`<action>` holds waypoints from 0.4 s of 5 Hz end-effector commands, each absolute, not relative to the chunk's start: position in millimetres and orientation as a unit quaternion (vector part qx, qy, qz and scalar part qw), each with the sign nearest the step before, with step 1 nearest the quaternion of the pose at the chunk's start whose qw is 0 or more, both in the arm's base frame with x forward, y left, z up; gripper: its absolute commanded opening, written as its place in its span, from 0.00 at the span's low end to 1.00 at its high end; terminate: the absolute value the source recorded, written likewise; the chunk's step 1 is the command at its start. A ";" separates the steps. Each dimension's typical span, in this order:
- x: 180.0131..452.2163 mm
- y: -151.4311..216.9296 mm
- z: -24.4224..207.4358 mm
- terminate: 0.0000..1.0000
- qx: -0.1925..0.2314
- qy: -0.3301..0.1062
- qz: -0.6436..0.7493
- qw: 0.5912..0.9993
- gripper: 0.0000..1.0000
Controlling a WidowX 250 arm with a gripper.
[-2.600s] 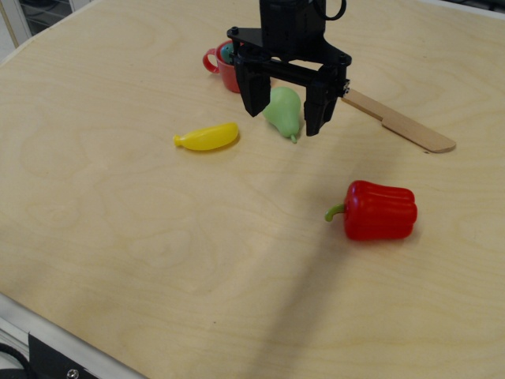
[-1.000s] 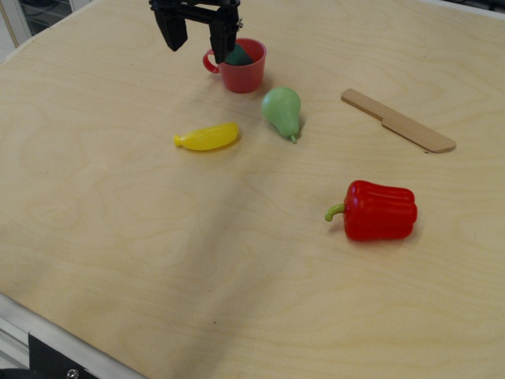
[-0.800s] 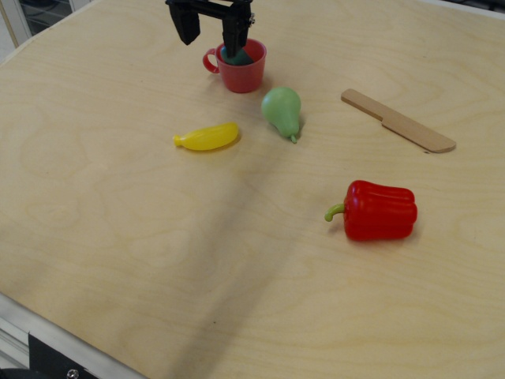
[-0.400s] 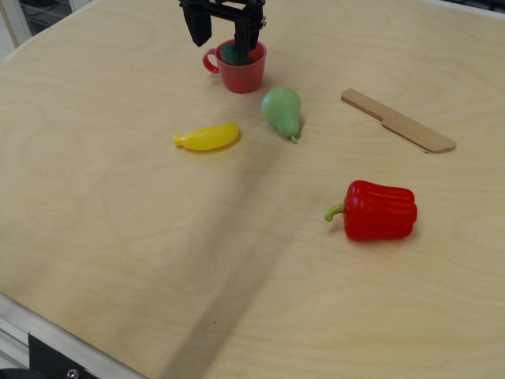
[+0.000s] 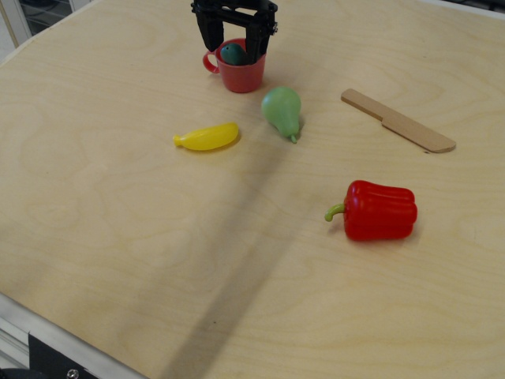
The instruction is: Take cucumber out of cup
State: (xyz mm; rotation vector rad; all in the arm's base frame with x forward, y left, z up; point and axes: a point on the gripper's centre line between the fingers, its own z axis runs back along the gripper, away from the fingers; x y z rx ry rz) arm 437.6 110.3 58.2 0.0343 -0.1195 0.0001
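Observation:
The red cup point(image 5: 239, 75) stands upright at the far middle of the table, handle to the left. The dark teal-green cucumber point(image 5: 232, 53) sticks out of its mouth. My black gripper point(image 5: 233, 43) hangs open right over the cup, one finger on each side of the cucumber's top, left finger near the handle side, right finger over the cup's right rim. I cannot tell if the fingers touch the cucumber.
A pale green pear point(image 5: 282, 111) lies just right and in front of the cup. A yellow banana point(image 5: 207, 136) lies in front left. A wooden knife point(image 5: 397, 120) lies at the right. A red bell pepper point(image 5: 379, 210) sits nearer, right.
The open gripper has moved right from beside the cup's handle to straddle the cucumber. Earlier still it hung over the pear. The objects have not moved.

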 end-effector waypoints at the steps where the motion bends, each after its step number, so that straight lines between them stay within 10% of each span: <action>1: 447.0 109.3 84.1 0.00 0.030 -0.093 0.003 0.995 0.00; 2: 446.2 111.8 85.7 0.00 0.033 -0.093 0.007 0.995 0.00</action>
